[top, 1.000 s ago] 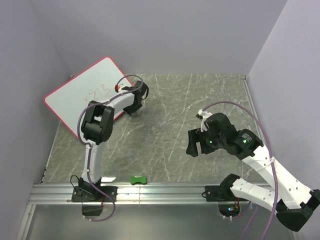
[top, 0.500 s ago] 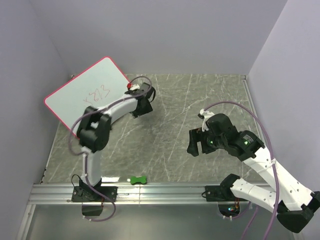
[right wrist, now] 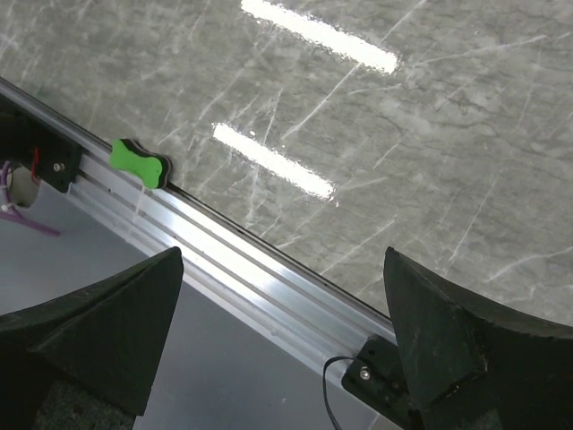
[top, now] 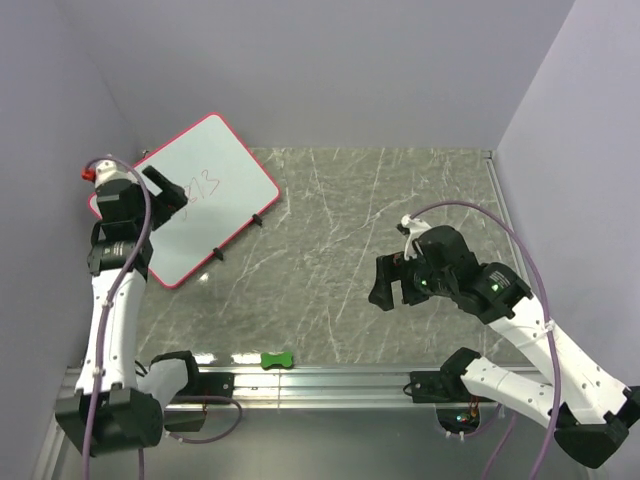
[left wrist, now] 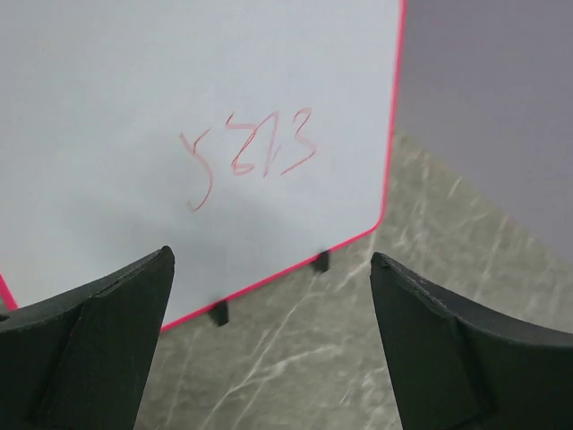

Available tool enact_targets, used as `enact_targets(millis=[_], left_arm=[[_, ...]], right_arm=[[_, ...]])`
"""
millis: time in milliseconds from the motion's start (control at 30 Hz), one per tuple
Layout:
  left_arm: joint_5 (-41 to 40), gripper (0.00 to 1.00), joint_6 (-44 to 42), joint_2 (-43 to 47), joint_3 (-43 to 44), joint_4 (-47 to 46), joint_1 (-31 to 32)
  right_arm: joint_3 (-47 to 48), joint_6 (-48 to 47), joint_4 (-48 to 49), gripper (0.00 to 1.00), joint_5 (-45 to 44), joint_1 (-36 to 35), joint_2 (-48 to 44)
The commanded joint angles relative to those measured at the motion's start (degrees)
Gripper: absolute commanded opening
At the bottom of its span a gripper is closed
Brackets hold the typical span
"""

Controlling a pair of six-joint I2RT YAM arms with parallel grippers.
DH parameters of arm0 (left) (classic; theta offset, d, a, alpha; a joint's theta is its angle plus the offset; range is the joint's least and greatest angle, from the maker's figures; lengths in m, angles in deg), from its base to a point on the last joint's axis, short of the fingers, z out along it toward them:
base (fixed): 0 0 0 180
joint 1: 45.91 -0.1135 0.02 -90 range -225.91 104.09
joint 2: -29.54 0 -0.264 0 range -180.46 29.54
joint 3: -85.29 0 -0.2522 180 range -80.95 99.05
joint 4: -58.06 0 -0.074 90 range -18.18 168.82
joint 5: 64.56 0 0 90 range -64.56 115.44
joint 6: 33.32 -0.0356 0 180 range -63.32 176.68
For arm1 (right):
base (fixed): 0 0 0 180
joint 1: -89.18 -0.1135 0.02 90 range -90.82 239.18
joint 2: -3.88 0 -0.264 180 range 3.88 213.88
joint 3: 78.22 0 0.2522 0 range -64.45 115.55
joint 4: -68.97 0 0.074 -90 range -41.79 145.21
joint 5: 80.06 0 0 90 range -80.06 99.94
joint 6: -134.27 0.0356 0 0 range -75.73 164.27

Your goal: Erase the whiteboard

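Neither arm holds a tool, and the step in hand is the left arm's withdrawal, up and away from the board's edge; no wiping contact exists yet. The left gripper [top: 163,192] moves with its jaws spread wide and nothing between them. In the left wrist view, the whiteboard [left wrist: 179,72] fills the field ahead of and between the 2 fingers. Its red scribbles [left wrist: 246,157] sit ahead of the jaw gap, roughly on its centre line. The board's red-pink rim and 2 small black tabs [left wrist: 320,261] lie just beyond the fingertips. The board is propped up at a tilt. The right gripper [top: 385,290] hangs above the table [top: 400,200] with its jaws also fully parted and empty, well apart from the board. In the right wrist view, a green eraser [right wrist: 139,164] lies outside the jaw gap, beyond the tip of the finger on that view's left. It rests at the table's edge, against the aluminium rail [right wrist: 251,269]. The marks remain on the board, so the task is judged to be at its start. The next move calls for 1 gripper to bring its open jaws over the eraser, centre them on it with 1 finger on each side, and close. The rail beside the eraser leaves little room for a finger on that side, so the approach angle needs care. The held eraser must then be carried to the scribbles and pressed flat.
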Motion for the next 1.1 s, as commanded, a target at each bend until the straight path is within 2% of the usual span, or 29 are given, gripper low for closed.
enact_targets(millis=[0, 67, 200, 333, 533, 633, 767, 933, 1067], left_arm=[[1.5, 0.96, -4.5, -2.8, -3.7, 4.3, -2.2], [1.5, 0.95, -3.2, -2.7, -4.8, 3.8, -5.5], [-4.0, 0.92, -1.7, -4.9, -5.0, 7.8, -10.7], [-3.7, 0.92, -3.3, -3.3, -6.9, 6.3, -11.1], [7.2, 0.9, -8.2, -4.9, -10.6, 1.3, -15.7], [10.1, 0.87, -9.6, -4.5, -11.8, -1.3, -22.0], [10.2, 0.85, -8.4, -5.5, -13.1, -4.3, -24.8], [17.1, 0.85, -6.1, -8.0, -17.2, -15.8, -30.2], [22.9, 0.83, -5.0, -10.5, -21.2, -25.1, -30.5]], right_arm=[[2.1, -0.2, 2.5, 1.0, 1.6, 0.3, 1.8], [3.4, -0.6, 2.0, 1.0, 1.8, 0.2, 2.3], [4.7, -1.6, 0.4, 1.0, 1.7, 0.3, 2.1], [4.6, -2.8, -0.7, 1.0, 0.7, 0.4, 1.8], [6.1, -4.7, -1.9, 1.0, 0.6, 0.2, 3.8], [7.3, -5.0, -2.6, 1.0, 0.1, -0.7, 5.7], [8.7, -5.2, -3.3, 1.0, 0.1, -2.1, 8.0], [9.1, -4.6, -3.8, 1.0, 1.1, -2.6, 10.6], [9.5, -4.1, -4.5, 1.0, 1.8, -2.5, 12.4]])
